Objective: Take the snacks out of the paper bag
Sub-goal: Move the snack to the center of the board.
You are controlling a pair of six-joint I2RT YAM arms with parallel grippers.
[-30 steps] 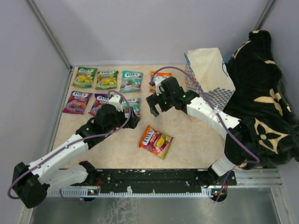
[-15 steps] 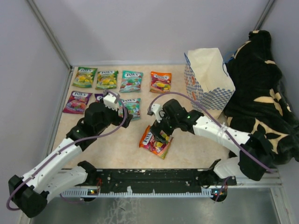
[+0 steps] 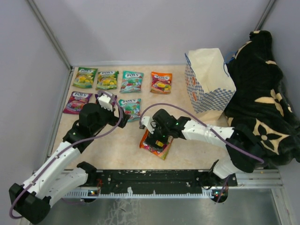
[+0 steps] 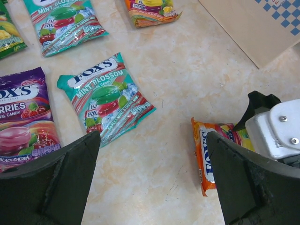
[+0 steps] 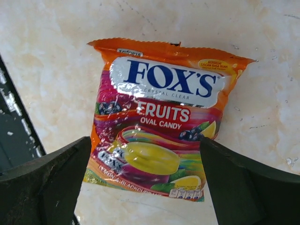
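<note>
Several flat candy packets lie in two rows at the back left: green point(image 3: 85, 77), green-yellow point(image 3: 107, 79), teal point(image 3: 131, 81), orange-red point(image 3: 161, 82), purple point(image 3: 78, 102) and a second teal one point(image 3: 130, 107), point(image 4: 105, 96). One orange fruits packet point(image 3: 154, 145), point(image 5: 159, 122) lies apart near the front. My right gripper point(image 3: 157, 136), point(image 5: 147, 187) is open, its fingers on either side of this packet's lower half. My left gripper point(image 3: 111, 118), point(image 4: 154, 187) is open and empty over bare table between the teal and orange packets point(image 4: 206, 154). The paper bag point(image 3: 208, 79) stands upright at the back right.
A black-and-tan blanket point(image 3: 262, 103) is heaped along the right side, touching the bag. Grey walls close the left and back. A black rail point(image 3: 154, 177) runs along the near edge. The right arm's white wrist housing point(image 4: 274, 129) shows close to my left gripper.
My right gripper has moved from the back row toward the front and now stands over the lone orange packet. My left arm has drawn back to the left, uncovering the teal packet.
</note>
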